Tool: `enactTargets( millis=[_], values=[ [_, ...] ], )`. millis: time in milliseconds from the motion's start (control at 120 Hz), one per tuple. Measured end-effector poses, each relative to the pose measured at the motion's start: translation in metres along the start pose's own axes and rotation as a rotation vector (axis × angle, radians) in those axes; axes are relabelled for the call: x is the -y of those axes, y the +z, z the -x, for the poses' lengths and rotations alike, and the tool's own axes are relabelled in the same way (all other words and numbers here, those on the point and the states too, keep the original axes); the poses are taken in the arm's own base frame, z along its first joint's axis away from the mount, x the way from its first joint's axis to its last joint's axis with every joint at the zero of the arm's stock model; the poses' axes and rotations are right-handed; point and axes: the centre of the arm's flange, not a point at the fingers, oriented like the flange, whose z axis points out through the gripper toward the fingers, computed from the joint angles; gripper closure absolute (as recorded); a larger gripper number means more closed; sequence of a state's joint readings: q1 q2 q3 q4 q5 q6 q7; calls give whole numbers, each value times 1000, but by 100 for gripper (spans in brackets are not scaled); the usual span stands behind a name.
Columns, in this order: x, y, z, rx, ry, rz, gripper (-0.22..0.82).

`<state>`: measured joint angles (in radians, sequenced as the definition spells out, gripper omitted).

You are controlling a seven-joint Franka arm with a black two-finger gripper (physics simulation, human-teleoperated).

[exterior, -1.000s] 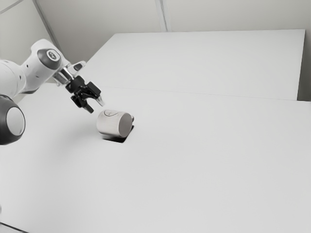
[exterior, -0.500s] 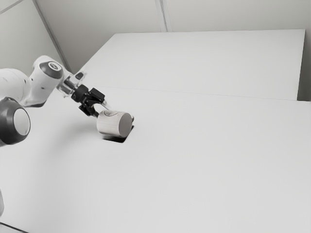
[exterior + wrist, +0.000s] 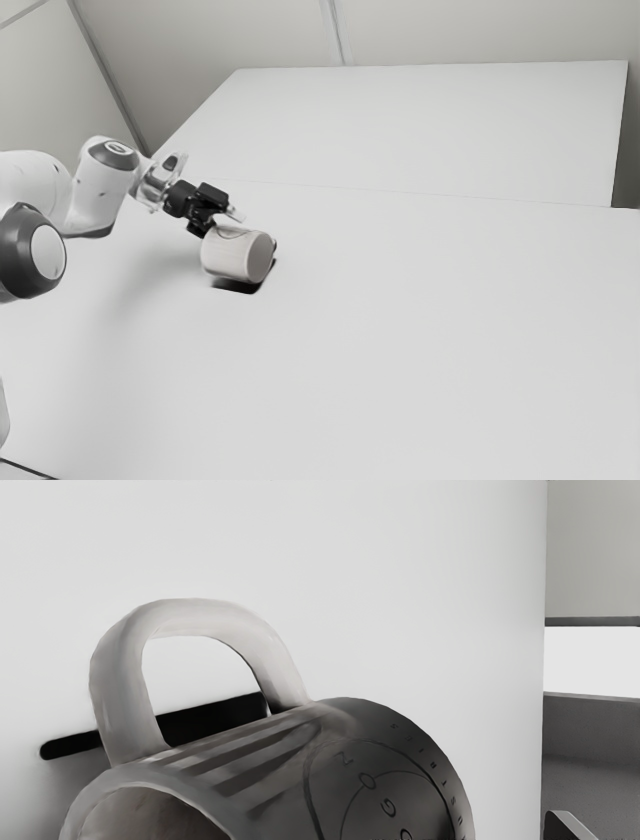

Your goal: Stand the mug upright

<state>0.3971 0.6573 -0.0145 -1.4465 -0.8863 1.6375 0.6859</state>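
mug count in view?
1. The mug lies on its side on the table, open end toward the arm, base toward the exterior view's right. A second full-size one hidden behind it seems unlikely.

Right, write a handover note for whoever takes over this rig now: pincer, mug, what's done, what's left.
Pincer: open, right at the mug's mouth end; no closed grip seen.
Mug: lying on its side on the table, base toward the exterior view's right, handle on the side away from the exterior camera.
Done: pincer brought to the mug; mug not yet upright.
Left: probably close on it, tip it onto its base, let go and back off.
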Motion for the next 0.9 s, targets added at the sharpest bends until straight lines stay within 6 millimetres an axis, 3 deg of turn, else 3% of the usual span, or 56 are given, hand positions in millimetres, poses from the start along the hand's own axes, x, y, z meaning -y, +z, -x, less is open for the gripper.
enactTargets(
  millis=[183,358,433,625,750,900],
  values=[
    [-4,3,-2,-10,29,24,49],
    [-11,6,-4,-10,58,25,63],
    [-22,6,-6,-10,81,29,70],
    [-84,0,0,-13,160,9,75],
    [-147,2,7,42,254,-103,76],
    [-207,17,25,150,330,-303,78]
  ],
)
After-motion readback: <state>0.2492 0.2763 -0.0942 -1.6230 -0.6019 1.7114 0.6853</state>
